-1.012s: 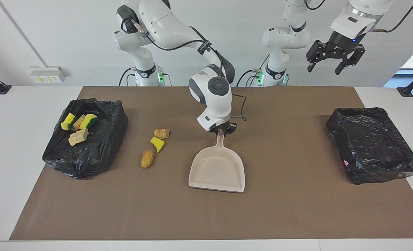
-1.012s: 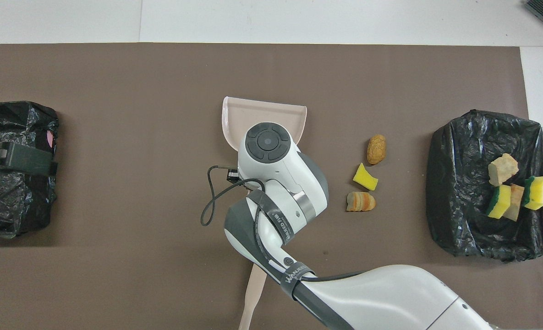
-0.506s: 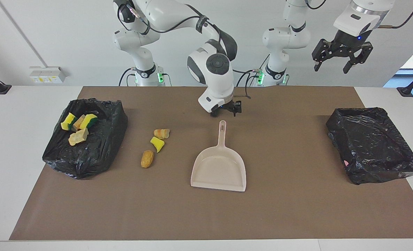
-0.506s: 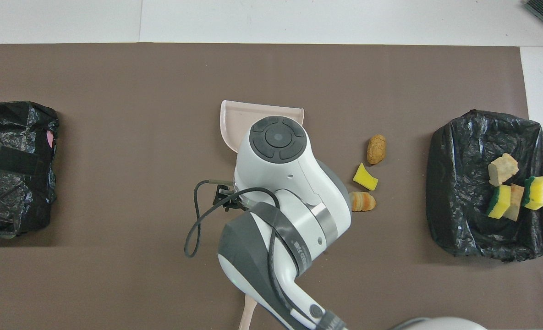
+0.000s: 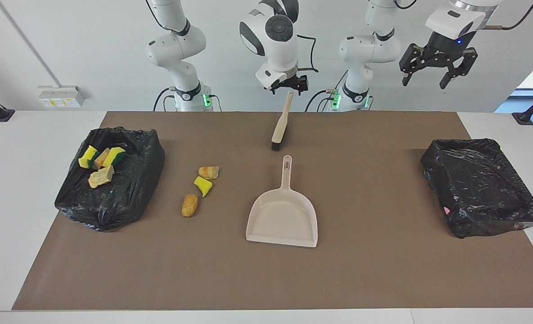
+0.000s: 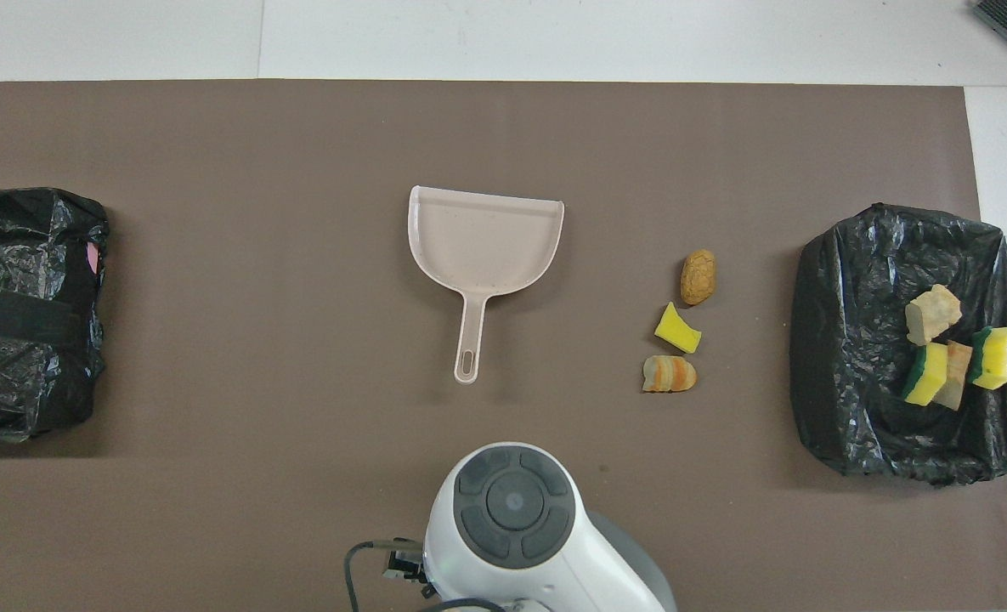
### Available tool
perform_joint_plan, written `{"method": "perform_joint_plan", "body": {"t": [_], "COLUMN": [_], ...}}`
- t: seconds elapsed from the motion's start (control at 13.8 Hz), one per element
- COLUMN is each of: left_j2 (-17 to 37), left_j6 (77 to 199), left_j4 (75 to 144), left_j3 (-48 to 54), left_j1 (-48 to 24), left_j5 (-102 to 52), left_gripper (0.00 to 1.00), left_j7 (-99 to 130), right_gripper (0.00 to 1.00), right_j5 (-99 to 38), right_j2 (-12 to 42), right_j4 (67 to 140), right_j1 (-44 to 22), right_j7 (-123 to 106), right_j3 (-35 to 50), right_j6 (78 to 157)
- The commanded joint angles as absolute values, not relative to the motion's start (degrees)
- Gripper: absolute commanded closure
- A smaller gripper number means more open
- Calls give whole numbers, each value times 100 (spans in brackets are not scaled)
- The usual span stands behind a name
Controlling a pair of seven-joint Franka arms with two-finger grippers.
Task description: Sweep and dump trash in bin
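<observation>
I have let go of the dustpan and lifted away.

The bin (image 5: 127, 189) at the right arm's end holds four bits. The dustpan (image 5: 282, 218) now lies flat and empty mid-mat. My right gripper (image 5: 287, 86), fingers spread, has risen over the brush (image 5: 280, 122), likely next. My left gripper (image 5: 437, 72) waits, spread. Three bits of trash (image 5: 202, 186) lie between dustpan and bin, unswept.
</observation>
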State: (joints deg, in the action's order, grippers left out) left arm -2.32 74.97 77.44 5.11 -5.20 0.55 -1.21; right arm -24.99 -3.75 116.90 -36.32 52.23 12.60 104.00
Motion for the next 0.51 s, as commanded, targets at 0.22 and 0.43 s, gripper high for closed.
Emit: {"method": "perform_joint_plan", "body": {"t": [0.22,0.43], "left_j2": [-255,-229], "left_j6": [8487,9393], "left_j4": [8462,9252], "left_j3": [580,580], "left_j1": [-885,-1396], "left_j5": [-193,-185], "left_gripper": [0,0], "left_j7": [-149,17], "right_gripper": [0,0], "right_j5": [-3181,-3287], "right_j2": [-879,-572], "right_j4": [13446,13902], "right_j1": [-4385,-4746], "right_j7": [5958,5977], "right_j3": [1248,1248], "right_j6": [12328,13505]}}
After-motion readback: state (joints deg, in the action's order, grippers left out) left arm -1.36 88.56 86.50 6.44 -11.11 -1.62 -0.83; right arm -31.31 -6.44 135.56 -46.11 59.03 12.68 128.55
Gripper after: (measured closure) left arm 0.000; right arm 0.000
